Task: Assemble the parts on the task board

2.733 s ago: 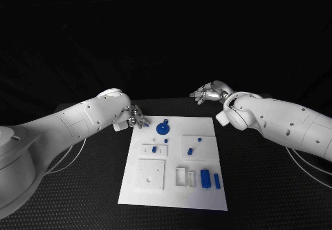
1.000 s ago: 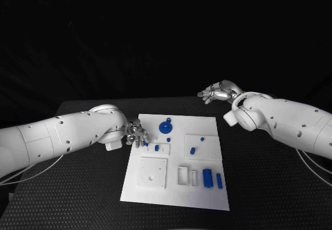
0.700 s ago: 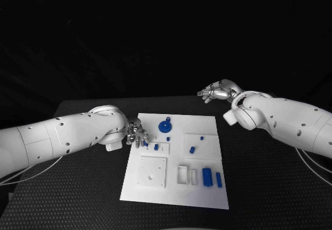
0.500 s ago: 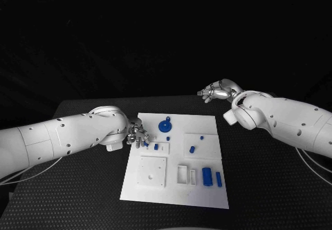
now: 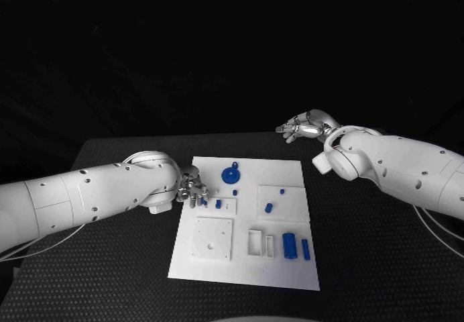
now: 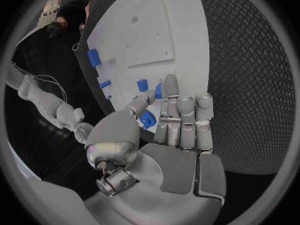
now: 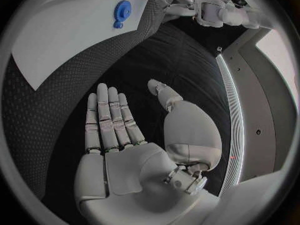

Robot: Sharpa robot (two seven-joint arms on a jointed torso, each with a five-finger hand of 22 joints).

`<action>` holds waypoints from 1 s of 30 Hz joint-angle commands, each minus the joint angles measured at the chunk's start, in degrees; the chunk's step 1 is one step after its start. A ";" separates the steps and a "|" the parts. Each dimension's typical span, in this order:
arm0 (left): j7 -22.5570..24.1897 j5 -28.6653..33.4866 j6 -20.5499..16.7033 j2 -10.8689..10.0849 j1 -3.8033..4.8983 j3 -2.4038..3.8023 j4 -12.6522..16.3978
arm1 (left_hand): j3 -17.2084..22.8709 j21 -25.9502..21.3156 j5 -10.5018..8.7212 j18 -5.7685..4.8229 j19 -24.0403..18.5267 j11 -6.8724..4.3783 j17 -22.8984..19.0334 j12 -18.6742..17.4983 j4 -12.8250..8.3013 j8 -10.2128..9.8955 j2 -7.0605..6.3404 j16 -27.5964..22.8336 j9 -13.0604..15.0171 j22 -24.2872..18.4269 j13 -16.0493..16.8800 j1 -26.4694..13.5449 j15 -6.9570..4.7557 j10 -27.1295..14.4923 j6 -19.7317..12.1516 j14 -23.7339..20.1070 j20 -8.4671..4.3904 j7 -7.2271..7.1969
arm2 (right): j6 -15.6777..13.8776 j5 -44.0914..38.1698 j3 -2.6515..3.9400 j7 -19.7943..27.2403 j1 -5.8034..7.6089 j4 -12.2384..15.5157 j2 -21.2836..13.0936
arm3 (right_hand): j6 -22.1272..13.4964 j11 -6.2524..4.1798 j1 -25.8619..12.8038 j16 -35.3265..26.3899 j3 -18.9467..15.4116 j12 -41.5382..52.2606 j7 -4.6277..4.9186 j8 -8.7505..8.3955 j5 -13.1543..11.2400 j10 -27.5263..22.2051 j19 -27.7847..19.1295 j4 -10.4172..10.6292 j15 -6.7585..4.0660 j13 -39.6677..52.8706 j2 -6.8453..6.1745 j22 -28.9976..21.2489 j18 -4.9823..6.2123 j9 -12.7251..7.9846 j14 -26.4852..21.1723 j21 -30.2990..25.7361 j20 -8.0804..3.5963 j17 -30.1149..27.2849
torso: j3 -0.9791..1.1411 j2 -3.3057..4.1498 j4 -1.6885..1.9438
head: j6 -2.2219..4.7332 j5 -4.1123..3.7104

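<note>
The white task board (image 5: 242, 272) lies in the middle of the table. My left hand (image 5: 190, 190) hovers at the board's left edge and pinches a small blue part (image 6: 147, 119) between thumb and fingers, close to a blue peg (image 5: 218, 203) in a small white plate. A blue gear (image 5: 230, 176) sits at the board's far end. Two blue cylinders (image 5: 289, 245) lie near the board's right front. My right hand (image 5: 302, 126) is raised beyond the board's far right corner, its palm (image 7: 125, 155) flat, fingers straight and holding nothing.
A white square block (image 5: 212, 240) and white rectangular frames (image 5: 254, 243) sit on the near half of the board. Small blue pegs (image 5: 269, 208) stand in the right middle plate. Black table surface (image 5: 377, 255) surrounds the board on all sides.
The camera has shifted. Since the earliest frame my left hand has come nearer along the board's left edge with the blue part; over the last second it barely moves. The right hand stays put.
</note>
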 commanded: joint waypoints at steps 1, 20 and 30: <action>-0.17 -1.16 -1.63 -0.09 -0.08 0.03 0.31 | 4.39 0.64 0.16 1.05 0.39 -1.65 0.08 -0.38 -3.92 -0.28 -0.06 0.51 0.13 1.35 -0.01 0.06 -2.73 2.18 0.33 3.00 -6.34 -0.04 | 1.10 0.05 0.00 0.33 -0.07 0.00 -0.02 | -0.39 0.06 0.20 -0.37 -0.01 0.36 0.92 0.33 0.23 -0.36 -0.10 -0.13 0.10 -0.06 0.01 0.05 0.06 -0.10 -0.47 -0.30 0.36 0.06 | -0.03 0.04 -0.05 | -0.04 0.07; -0.12 -0.54 -1.88 -0.37 -1.53 0.04 0.73 | 4.34 3.68 0.34 1.80 1.69 -2.24 0.61 -0.45 -3.96 -1.17 -0.03 3.70 0.86 1.28 0.78 0.30 -3.41 3.55 0.91 4.75 -7.07 -0.37 | 1.33 0.15 0.00 0.32 -0.26 0.08 -0.14 | -0.41 0.07 0.20 -0.39 -0.01 0.38 0.93 0.34 0.31 -0.39 -0.13 -0.14 0.11 -0.11 0.05 0.11 0.07 -0.13 -0.51 -0.37 0.37 0.06 | -0.02 0.01 -0.01 | -0.23 0.05; -0.09 -0.65 -2.05 -0.55 -1.77 0.04 1.06 | 4.40 3.81 0.18 1.87 1.75 -2.23 0.59 -0.53 -3.93 -1.31 -0.07 3.78 0.90 1.24 0.81 0.37 -3.41 3.52 0.82 4.75 -7.11 -0.35 | 1.33 0.15 -0.01 0.31 -0.29 0.02 -0.10 | -0.42 0.08 0.21 -0.40 0.00 0.39 0.94 0.34 0.50 -0.41 -0.14 -0.14 0.12 -0.14 0.08 0.15 0.08 -0.14 -0.53 -0.42 0.38 0.06 | 0.00 0.01 -0.05 | -0.25 0.12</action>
